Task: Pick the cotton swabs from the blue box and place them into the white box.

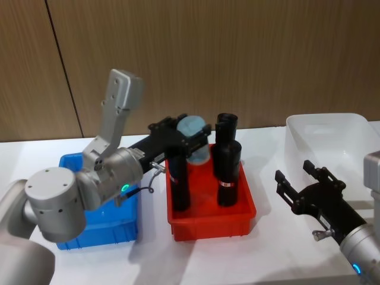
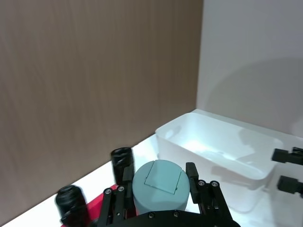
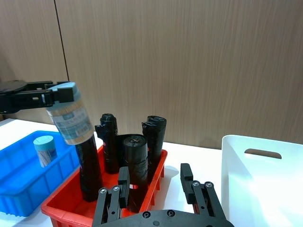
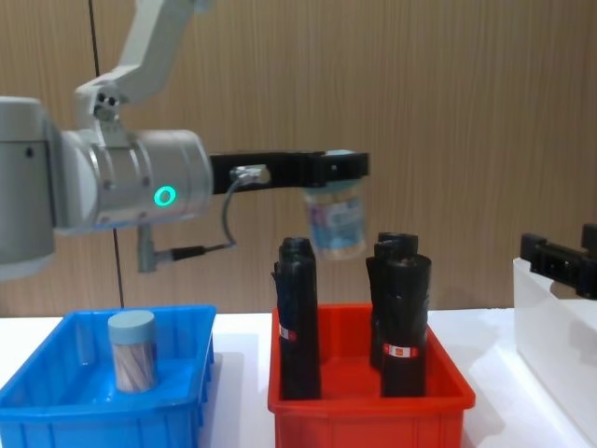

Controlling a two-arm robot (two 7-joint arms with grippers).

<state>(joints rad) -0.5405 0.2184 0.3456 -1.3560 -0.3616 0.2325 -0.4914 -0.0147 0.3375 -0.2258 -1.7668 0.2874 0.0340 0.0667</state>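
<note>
Head view: at centre the left gripper [image 1: 189,136] pinches a cotton swab jar [image 1: 192,127] above the red bin [image 1: 211,224]. The blue box [image 1: 107,228] is lower left and the white box [image 1: 325,126] upper right. The right gripper [image 1: 294,172] hovers lower right, fingers spread.
Left wrist view: the jar sits bottom centre.
Right wrist view: a second jar [image 3: 45,150] stands in the blue box, left.
Chest view: the held jar hangs centre, over black rolls [image 4: 298,317].

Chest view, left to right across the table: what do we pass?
blue box holding one cotton swab jar → red bin of black rolls, left claw holding a second jar above it → white box, right claw open near it.
</note>
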